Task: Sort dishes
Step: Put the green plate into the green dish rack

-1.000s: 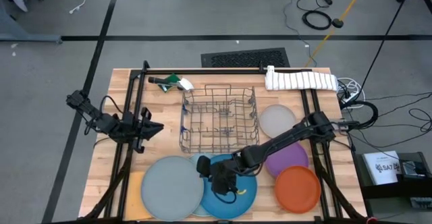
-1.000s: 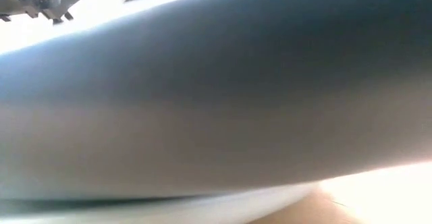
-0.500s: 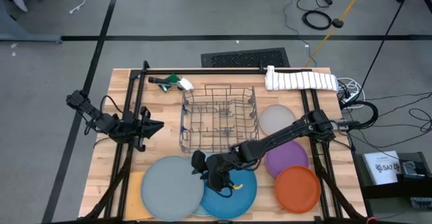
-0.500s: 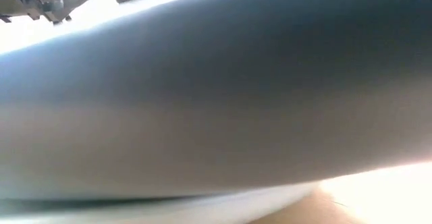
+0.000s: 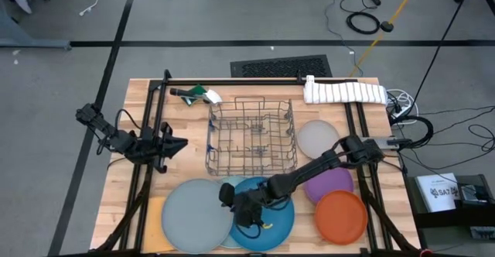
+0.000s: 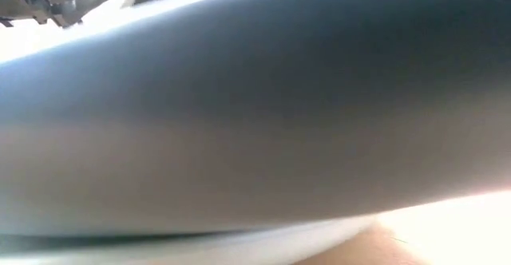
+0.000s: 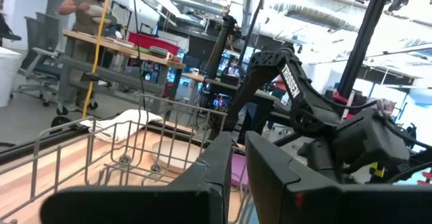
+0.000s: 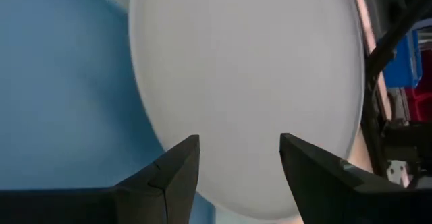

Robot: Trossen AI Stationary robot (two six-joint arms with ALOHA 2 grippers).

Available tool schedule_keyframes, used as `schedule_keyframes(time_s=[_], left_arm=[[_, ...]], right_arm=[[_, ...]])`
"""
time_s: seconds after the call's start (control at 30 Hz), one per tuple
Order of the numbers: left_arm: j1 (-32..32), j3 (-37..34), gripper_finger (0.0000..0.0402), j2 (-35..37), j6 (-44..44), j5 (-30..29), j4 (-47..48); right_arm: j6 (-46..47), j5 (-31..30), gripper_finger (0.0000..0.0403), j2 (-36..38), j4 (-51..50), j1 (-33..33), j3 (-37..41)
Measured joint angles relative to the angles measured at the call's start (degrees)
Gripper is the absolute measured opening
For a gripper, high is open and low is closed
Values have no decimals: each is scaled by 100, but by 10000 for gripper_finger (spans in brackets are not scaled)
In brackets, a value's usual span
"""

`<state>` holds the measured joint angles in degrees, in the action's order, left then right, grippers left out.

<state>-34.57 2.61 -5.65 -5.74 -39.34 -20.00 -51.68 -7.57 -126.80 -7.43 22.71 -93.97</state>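
A dark wire dish rack (image 5: 251, 137) stands at the centre of a pale wooden table (image 5: 143, 106), just beyond the right hand. A rolled white towel (image 5: 344, 92) lies along the far edge, a green-and-white handled tool (image 5: 197, 95) farther off, past the left hand. A flat tan square sheet (image 5: 153, 222) shows at the near corner.

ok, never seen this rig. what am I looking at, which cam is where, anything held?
Two dark robot arms at a wooden table, sorting plates. The high view looks straight down. The low view, at table height, is blocked by a plate close up. Each wrist view looks past that arm's own fingers.

On the table: wire rack, grey-blue plate, bright blue plate, purple plate, orange plate, light grey plate, a white towel.

The right gripper hangs open over the large plates, holding nothing. The left gripper waits shut at the left side.
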Motion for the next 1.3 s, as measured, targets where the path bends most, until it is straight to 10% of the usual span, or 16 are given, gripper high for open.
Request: schedule_keyframes(time_s=[1.3], left_arm=[[-2,0,45,0,17,-78,14]], right_arm=[[-394,187,199,-52,-437,133,0]])
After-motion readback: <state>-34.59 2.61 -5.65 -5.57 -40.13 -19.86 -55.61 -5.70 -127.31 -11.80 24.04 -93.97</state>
